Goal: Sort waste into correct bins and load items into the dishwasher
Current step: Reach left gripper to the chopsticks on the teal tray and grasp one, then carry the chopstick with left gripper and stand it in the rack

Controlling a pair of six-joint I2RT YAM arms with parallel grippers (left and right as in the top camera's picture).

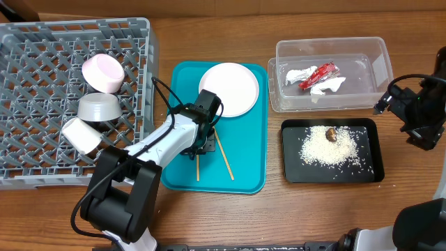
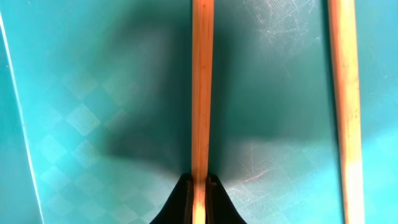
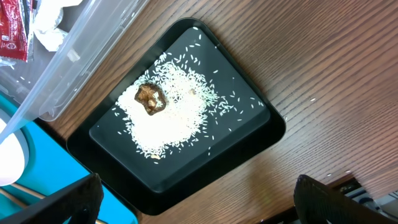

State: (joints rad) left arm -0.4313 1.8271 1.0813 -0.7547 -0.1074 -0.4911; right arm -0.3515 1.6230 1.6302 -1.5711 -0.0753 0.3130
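Note:
My left gripper (image 2: 199, 196) is shut on one wooden chopstick (image 2: 201, 93) low over the teal tray (image 1: 251, 167); the second chopstick (image 2: 346, 93) lies beside it on the tray (image 1: 224, 159). The large white plate (image 1: 230, 88) sits at the tray's far end. The grey dish rack (image 1: 42, 63) holds the small pink bowl (image 1: 103, 72), grey metal bowl (image 1: 97, 107) and white cup (image 1: 82, 135). The clear tub (image 1: 331, 47) holds the red wrapper (image 1: 319, 74) and white napkin (image 1: 329, 86). The black tray (image 1: 293, 174) holds rice (image 3: 171, 112) and a brown scrap (image 3: 150, 98). My right gripper (image 3: 196, 205) is open, empty, above the black tray's edge.
Wooden table (image 3: 336, 74) shows right of and below the black tray. The rack fills the left side. The right arm (image 1: 418, 111) hangs at the right edge beside the clear tub.

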